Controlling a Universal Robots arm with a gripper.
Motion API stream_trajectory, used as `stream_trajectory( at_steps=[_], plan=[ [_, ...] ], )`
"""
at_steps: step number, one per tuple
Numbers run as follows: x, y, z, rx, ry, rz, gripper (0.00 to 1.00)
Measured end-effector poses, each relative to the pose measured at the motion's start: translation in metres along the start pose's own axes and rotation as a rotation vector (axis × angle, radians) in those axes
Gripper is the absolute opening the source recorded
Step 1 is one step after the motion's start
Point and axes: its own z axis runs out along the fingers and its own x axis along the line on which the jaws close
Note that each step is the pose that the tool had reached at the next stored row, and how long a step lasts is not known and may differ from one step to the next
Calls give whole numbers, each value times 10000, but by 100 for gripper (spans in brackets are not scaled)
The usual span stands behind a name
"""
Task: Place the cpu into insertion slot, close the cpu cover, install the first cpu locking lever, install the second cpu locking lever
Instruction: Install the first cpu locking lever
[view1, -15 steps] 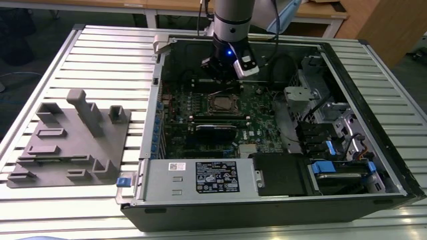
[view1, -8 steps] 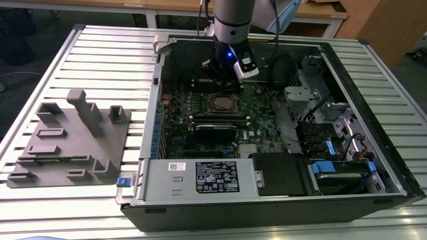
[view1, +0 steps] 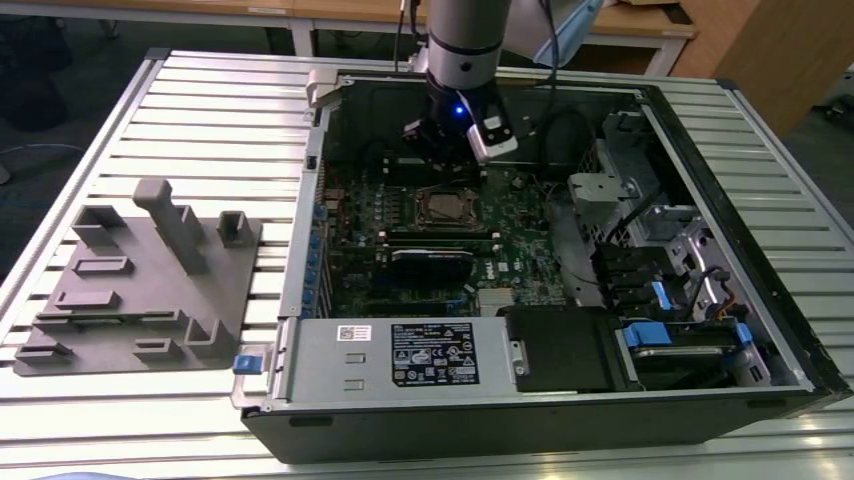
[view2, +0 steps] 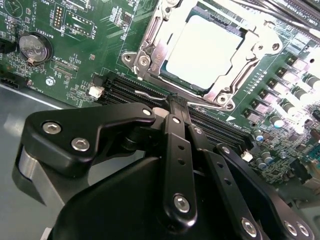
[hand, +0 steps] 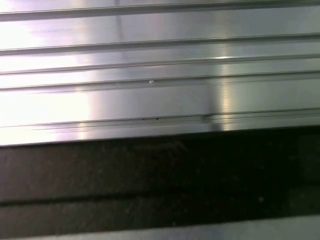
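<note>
- Exterior view: an open computer case (view1: 534, 425) lies flat on a table (view1: 200, 110) of ribbed aluminium slats, bright with glare.
- On the exterior view's left of the case, a grey moulded fixture (view1: 134, 290) sits on the slats, well apart from the arm.
- Beyond the table: wooden desks (view1: 641, 25) and dark floor.
- The arm comes down into the far side of the case. The gripper (view1: 447, 150) hangs just beyond the slot (view1: 416, 192), over the green board (view1: 534, 270).
- Second wrist view: the cpu (view2: 205, 50) sits flat in the slot, grey top showing through the window of the cover (view2: 227, 92), which lies down around it.
- Gripper (view2: 174, 102) fingers are pressed together, tips low beside the cover's near edge; contact cannot be told.
- A coin battery (view2: 34, 47) sits on the board, off to one side.
- First wrist view: table slats (hand: 150, 95) above a dark band.
</note>
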Motion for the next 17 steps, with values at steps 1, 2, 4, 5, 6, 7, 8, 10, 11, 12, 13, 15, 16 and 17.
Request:
stream_trajectory(
  at_steps=[1, 2, 4, 5, 6, 7, 8, 10, 11, 12, 13, 15, 16, 17],
  plan=[
    [0, -1, 6, 4, 1, 0, 11],
    [0, -1, 13, 7, 0, 0, 11],
    [0, -3, 26, 18, -3, -2, 11],
    [0, -3, 32, 23, -4, -2, 11],
    [-1, -3, 37, 29, -5, -2, 11],
    [-2, -3, 41, 33, -5, 0, 11],
    [-5, -3, 43, 36, -5, 4, 11],
    [-11, 1, 47, 50, -7, 23, 11],
    [-15, 6, 49, 63, -10, 33, 11],
    [-19, 11, 50, 78, -11, 39, 11],
    [-25, 17, 50, 98, -14, 45, 11],
    [-35, 25, 51, 140, -18, 55, 11],
    [-40, 29, 52, 161, -20, 60, 11],
    [-44, 33, 52, 181, -22, 63, 11]
  ],
)
